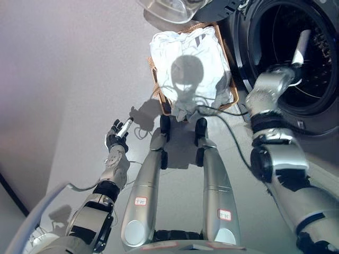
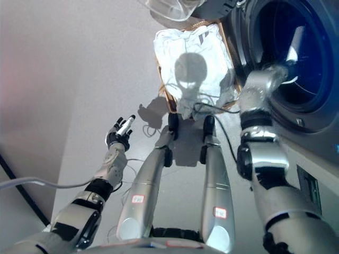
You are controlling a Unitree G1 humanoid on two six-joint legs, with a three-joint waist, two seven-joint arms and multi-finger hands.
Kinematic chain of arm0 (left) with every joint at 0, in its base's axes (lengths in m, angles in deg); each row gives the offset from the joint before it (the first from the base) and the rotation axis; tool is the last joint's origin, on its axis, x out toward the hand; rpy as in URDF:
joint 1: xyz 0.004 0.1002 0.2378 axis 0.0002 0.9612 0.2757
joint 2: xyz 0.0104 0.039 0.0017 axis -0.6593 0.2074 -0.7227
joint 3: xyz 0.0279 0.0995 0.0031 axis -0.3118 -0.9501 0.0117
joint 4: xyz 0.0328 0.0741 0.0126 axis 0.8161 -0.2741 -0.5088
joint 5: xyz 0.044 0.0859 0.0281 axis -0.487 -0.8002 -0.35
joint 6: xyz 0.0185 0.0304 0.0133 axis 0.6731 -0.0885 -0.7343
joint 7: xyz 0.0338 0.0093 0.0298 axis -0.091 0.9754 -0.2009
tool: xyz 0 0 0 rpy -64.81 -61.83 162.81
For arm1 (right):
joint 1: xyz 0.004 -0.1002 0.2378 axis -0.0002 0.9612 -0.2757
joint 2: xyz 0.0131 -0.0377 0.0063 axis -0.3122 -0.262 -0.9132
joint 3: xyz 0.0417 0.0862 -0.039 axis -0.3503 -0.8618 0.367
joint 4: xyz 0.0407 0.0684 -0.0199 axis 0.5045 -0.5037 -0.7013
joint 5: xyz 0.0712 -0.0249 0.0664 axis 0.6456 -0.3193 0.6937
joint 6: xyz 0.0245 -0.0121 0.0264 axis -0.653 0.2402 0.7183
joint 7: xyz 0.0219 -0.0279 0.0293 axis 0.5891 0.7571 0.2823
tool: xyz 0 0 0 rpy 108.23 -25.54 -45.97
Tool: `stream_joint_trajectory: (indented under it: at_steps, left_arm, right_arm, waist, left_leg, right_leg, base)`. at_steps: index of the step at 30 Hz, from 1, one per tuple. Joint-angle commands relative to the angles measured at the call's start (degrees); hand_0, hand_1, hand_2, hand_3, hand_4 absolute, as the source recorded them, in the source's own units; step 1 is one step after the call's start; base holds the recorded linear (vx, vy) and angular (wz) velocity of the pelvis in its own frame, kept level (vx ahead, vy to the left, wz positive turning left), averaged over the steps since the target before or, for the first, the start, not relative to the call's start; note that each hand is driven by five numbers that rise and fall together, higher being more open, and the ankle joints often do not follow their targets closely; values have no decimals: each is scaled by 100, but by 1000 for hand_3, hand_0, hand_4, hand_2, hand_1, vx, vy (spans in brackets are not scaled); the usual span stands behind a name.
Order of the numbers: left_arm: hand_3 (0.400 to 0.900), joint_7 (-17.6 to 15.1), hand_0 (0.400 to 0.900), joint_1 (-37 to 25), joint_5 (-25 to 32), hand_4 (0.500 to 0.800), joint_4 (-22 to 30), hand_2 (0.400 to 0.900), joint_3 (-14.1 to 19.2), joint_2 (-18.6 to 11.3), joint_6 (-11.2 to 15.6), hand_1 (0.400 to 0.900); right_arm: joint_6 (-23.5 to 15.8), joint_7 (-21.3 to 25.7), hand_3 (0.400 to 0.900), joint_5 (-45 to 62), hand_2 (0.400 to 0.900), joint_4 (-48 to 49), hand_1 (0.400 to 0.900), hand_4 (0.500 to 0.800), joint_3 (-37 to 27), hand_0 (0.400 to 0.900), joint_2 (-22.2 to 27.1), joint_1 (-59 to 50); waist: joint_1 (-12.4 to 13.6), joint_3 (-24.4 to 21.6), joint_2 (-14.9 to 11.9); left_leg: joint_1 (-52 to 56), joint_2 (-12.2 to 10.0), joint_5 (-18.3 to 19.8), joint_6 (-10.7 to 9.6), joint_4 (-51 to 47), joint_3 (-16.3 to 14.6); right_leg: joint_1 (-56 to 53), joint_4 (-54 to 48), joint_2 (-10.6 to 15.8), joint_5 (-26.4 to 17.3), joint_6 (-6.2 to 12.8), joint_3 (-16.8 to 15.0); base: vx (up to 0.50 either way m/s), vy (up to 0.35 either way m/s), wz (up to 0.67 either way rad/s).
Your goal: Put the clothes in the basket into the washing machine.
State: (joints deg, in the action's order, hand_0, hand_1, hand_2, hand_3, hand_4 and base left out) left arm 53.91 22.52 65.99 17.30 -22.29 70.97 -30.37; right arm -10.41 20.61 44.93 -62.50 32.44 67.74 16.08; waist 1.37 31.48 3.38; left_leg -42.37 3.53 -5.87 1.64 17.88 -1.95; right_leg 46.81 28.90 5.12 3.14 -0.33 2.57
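One wicker basket (image 1: pixel 233 94) on the floor (image 1: pixel 79 79), long axis running away from the robot, holds white clothes (image 1: pixel 188 61) beside the washing machine (image 1: pixel 312 114). The left robot hand (image 1: pixel 117 135) hovers open over the floor. The right robot hand (image 1: pixel 301 45) reaches into the drum; I cannot tell its grip.

Laundry corner: washing machine (image 1: pixel 296 58), clothes basket (image 1: pixel 232 79).

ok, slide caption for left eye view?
Right hand inside washing machine drum; white clothes fill basket.

The grey floor (image 1: pixel 79 79) is holding a brown basket (image 1: pixel 231 79) of white clothes (image 1: pixel 185 53) at 12 o'clock, touching the washing machine (image 1: pixel 318 121).
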Motion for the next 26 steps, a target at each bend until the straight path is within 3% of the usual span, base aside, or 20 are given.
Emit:
stream_joint_trajectory:
  at_steps: [1, 4, 9, 13, 19, 22, 26]
  left_arm:
    - [900, 81, 900, 485, -29, 800, -190, 900, 11, 138, 108, 900]
    - [900, 220, 900, 734, -337, 800, -389, 900, 106, 227, -58, 900]
    - [900, 489, 900, 1144, -654, 800, -876, 900, 350, 232, -222, 900]
    - [900, 793, 900, 1364, -1036, 800, -1462, 900, 609, 118, -320, 900]
    - [900, 970, 900, 1535, -2049, 800, -2279, 900, 793, -87, -478, 900]
    - [900, 996, 900, 1614, -2195, 800, -2532, 900, 934, -109, -533, 900]
    - [900, 1069, 900, 1769, -2343, 800, -2767, 900, 1081, -60, -638, 900]
  right_arm:
    - [-117, -479, 900, -617, 900, 767, 900, 800, 123, 900, -257, 1115]
    - [234, -918, 900, -955, 900, 1072, 900, 800, 459, 900, -698, 2304]
    - [768, -1329, 900, -1369, 900, 820, 900, 800, 652, 900, -833, 3565]
    - [1506, -1747, 900, -2334, 900, -257, 900, 800, 901, 900, -505, 4027]
    - [2341, -1761, 900, -4983, 900, -2059, 900, 800, 1501, 900, -9, 4180]
    - [2617, -1832, 900, -5595, 900, -2680, 900, 800, 1621, 900, 6, 4253]
    - [2797, -2004, 900, -5531, 900, -3226, 900, 800, 1305, 900, -67, 4484]
  waist:
    - [-234, -663, 177]
    - [-305, -740, 38]
    - [-387, -913, -123]
    - [-345, -1242, -212]
    - [-221, -1729, -312]
    - [-181, -1912, -352]
    - [-164, -2083, -377]
  left_leg:
    - [213, 58, 715, -270, 35, 176]
    - [768, 67, 736, -250, -129, 189]
    - [1738, 40, 742, -231, -566, 196]
    - [2545, -3, 639, -258, -1157, 212]
    - [3464, -58, 433, -296, -1960, 262]
    - [3797, -105, 348, -323, -2288, 243]
    - [4145, -123, 443, -285, -2288, 223]
  right_leg:
    - [-303, -389, -58, 55, 406, 24]
    - [-932, -684, -73, 20, 421, 87]
    - [-1962, -1232, -104, -84, 475, 166]
    - [-2818, -1894, -159, -232, 553, 212]
    - [-3739, -2715, -220, -440, 593, 295]
    - [-4054, -3023, -236, -506, 607, 320]
    - [-4440, -3079, -264, -435, 592, 326]
  base:
    - [33, 30, -5]
    - [50, 55, -6]
    - [83, 51, -5]
    - [87, 37, -4]
    - [48, 0, 3]
    - [34, -17, 1]
    - [69, -19, 3]
